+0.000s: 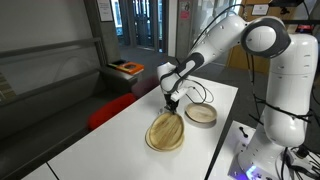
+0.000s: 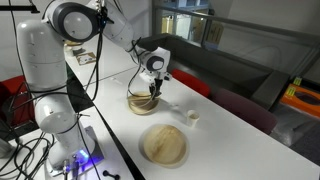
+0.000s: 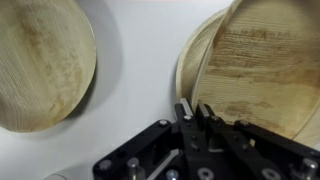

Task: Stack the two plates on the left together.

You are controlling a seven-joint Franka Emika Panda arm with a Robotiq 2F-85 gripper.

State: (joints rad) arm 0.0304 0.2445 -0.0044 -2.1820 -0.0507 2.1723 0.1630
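My gripper (image 1: 171, 103) (image 2: 152, 92) (image 3: 197, 110) is shut on the rim of a tan plate (image 1: 166, 129) (image 3: 262, 60) and holds it tilted. Under it lies the second tan plate (image 1: 156, 142) (image 3: 188, 62), flat on the white table, with only its rim showing past the held plate. In an exterior view both appear as one dark tan pile (image 2: 141, 104) under the gripper. Whether the held plate's far edge touches the lower plate, I cannot tell.
The deeper tan dish (image 1: 201, 114) (image 2: 164, 145) (image 3: 40, 60) sits apart from the two plates on the white table (image 1: 110, 140) (image 2: 240, 140). A small white object (image 2: 192, 117) lies near it. Red seats (image 1: 108, 110) stand along the table's far side.
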